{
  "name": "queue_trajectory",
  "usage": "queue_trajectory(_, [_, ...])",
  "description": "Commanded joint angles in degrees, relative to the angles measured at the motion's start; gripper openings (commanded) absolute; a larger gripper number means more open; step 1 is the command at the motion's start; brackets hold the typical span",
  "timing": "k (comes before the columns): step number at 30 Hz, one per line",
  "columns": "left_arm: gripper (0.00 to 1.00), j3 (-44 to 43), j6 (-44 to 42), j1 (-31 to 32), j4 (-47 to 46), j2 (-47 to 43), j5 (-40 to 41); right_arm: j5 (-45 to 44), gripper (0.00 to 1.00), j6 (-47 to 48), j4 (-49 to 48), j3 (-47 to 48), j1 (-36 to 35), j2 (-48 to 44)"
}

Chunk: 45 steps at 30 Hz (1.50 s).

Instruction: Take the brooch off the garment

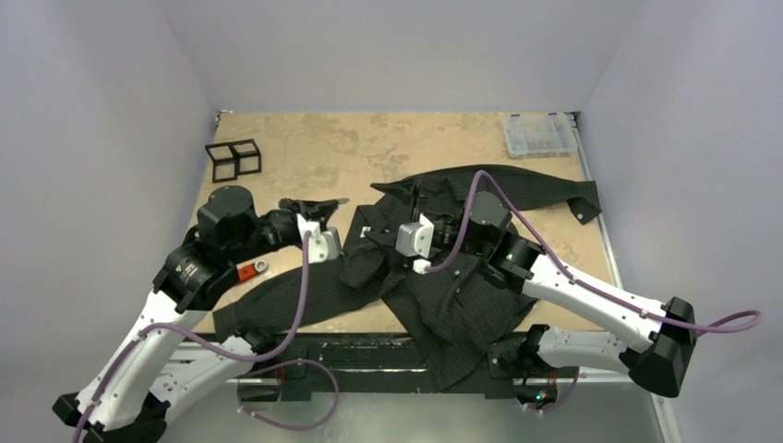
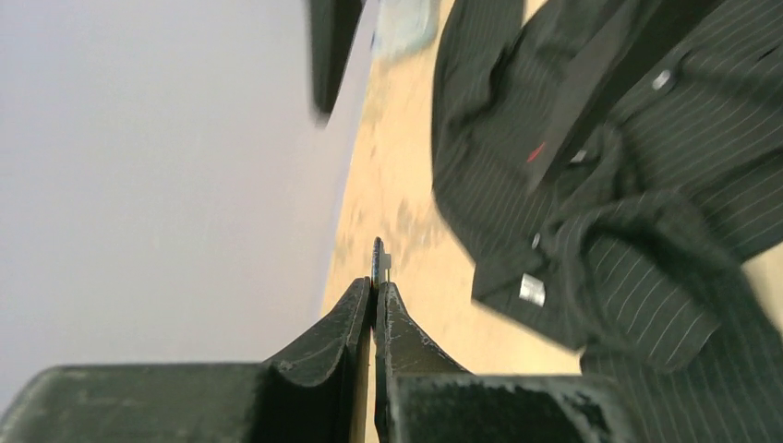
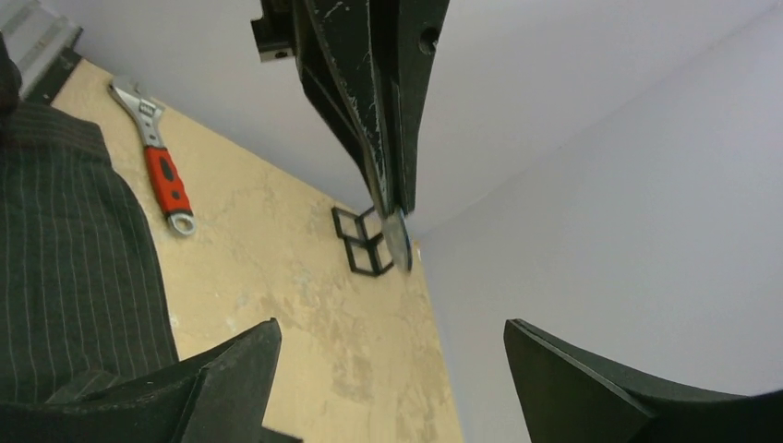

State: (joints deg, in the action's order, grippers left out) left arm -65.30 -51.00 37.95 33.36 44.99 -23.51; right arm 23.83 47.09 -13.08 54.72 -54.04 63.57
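The garment (image 1: pixel 462 295), a black pinstriped shirt with small white buttons, lies crumpled on the table's centre and right; it also shows in the left wrist view (image 2: pixel 646 138) and the right wrist view (image 3: pixel 65 231). My left gripper (image 1: pixel 331 202) is shut on the brooch (image 2: pixel 377 258), a thin flat disc seen edge-on, held above bare table to the left of the shirt. The right wrist view shows the same brooch (image 3: pixel 399 242) at the left gripper's tips (image 3: pixel 392 198). My right gripper (image 1: pixel 406 198) is open and empty over the shirt's collar area (image 3: pixel 392 328).
A red-handled wrench (image 1: pixel 249 270) lies near the left arm, also in the right wrist view (image 3: pixel 162 166). Black wire cube frames (image 1: pixel 233 159) stand at the back left. A clear plastic compartment box (image 1: pixel 540 134) sits at the back right. Walls enclose the table.
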Motion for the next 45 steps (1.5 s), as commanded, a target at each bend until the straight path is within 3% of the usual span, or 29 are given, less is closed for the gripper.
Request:
queue_trajectory(1, [0.00, 1.7, -0.8, -11.5, 5.4, 1.4, 3.0, -7.8, 0.96, -6.2, -0.3, -1.5, 0.3, -1.4])
queue_trajectory(6, [0.00, 5.3, -5.5, -28.6, 1.7, 10.2, 9.0, -10.8, 0.97, -13.9, 3.4, -0.8, 2.9, -0.7])
queue_trajectory(12, [0.00, -0.6, -5.4, -43.6, -10.1, 28.1, 16.8, -11.2, 0.98, -17.5, 3.7, -2.8, 6.7, -0.7])
queue_trajectory(17, [0.00, -2.8, -10.8, -49.6, -21.1, 39.1, 15.8, -11.6, 0.98, -17.7, 2.6, -4.9, 8.2, -1.1])
queue_trajectory(21, [0.00, -6.2, -14.8, -51.1, -25.9, 47.8, 15.5, -11.9, 0.98, -17.0, 0.7, -7.3, 8.5, -1.6])
queue_trajectory(27, [0.00, -16.3, -13.9, -51.1, -18.7, 57.6, 20.7, -11.7, 0.98, -17.4, -2.1, -11.4, 8.7, -2.8])
queue_trajectory(37, [0.00, -14.2, -18.3, -50.2, -25.7, 64.2, 28.4, -11.2, 0.98, -18.1, -5.7, -15.9, 9.0, -3.6])
queue_trajectory(45, [0.00, -17.8, -18.7, -49.3, -27.9, 70.2, 34.1, -9.1, 0.98, -18.0, -7.2, -16.8, 9.5, -2.8])
